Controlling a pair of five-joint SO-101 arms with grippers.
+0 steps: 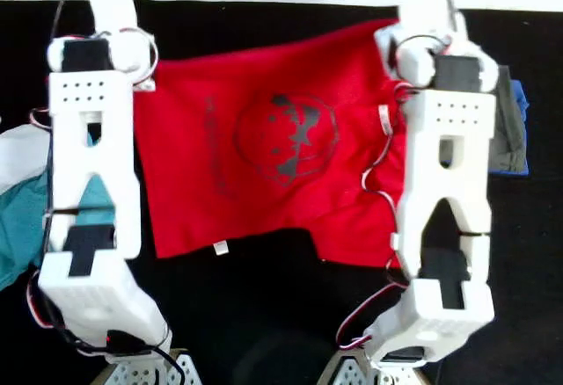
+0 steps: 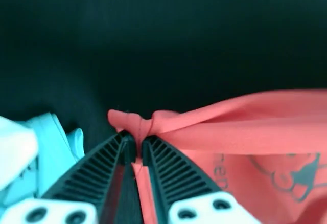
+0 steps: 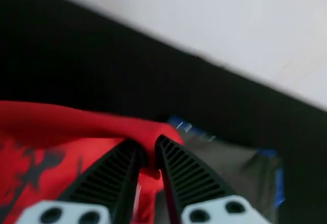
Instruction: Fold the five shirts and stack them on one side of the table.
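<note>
At the back, the left end effector point(image 2: 137, 142) and right end effector point(image 3: 149, 150) clamp the red shirt point(image 1: 264, 192), a sleeve sticking out at its front right.

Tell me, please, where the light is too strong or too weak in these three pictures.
High view: the white arms glare, the red shirt is evenly lit, the black table keeps little detail. Left wrist view: the table is dark, the shirt's fold in the left end effector looks brightly lit. Right wrist view: the white surface beyond the table is very bright.
</note>
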